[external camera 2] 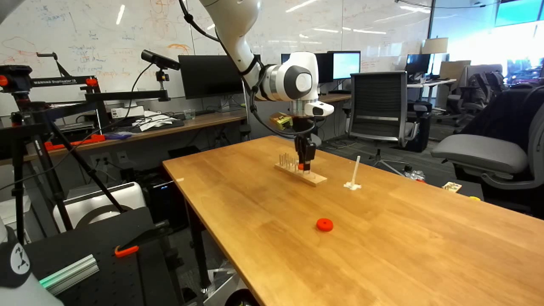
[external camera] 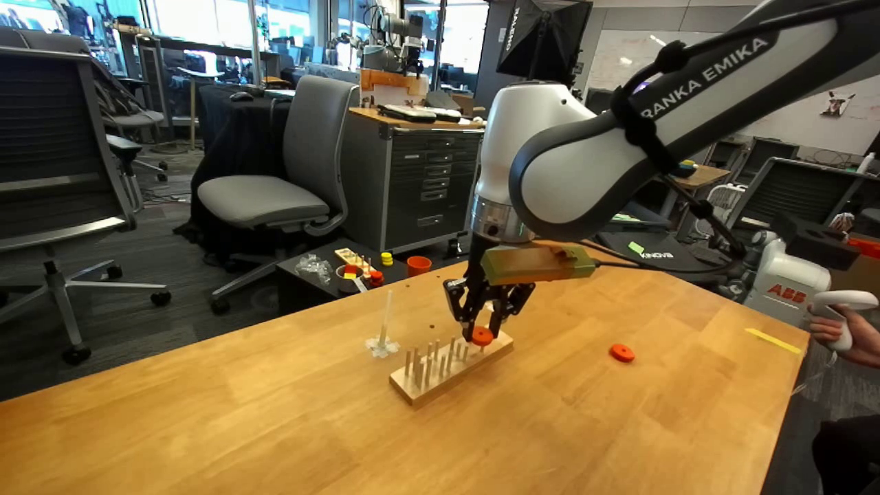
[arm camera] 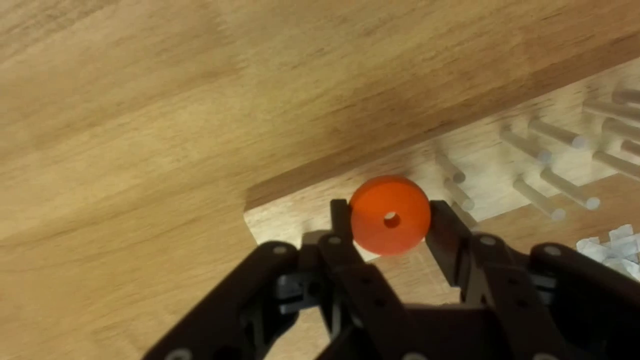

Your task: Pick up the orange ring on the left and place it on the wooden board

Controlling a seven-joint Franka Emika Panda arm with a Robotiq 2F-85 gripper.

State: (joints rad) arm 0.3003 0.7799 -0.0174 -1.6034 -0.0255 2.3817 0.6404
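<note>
The orange ring is pinched between the two fingertips of my gripper, its hole facing the camera in the wrist view. It hangs over the end of the wooden board that has fewer pegs, and a short peg shows just beneath it in an exterior view. Whether ring and peg touch, I cannot tell. Rows of upright pegs fill the board's opposite end. Much of the ring is behind a finger in an exterior view.
A second, redder ring lies flat on the table, away from the board. One lone thin pin, taped at its foot, stands near the board. Several pegs rise close beside the right finger in the wrist view.
</note>
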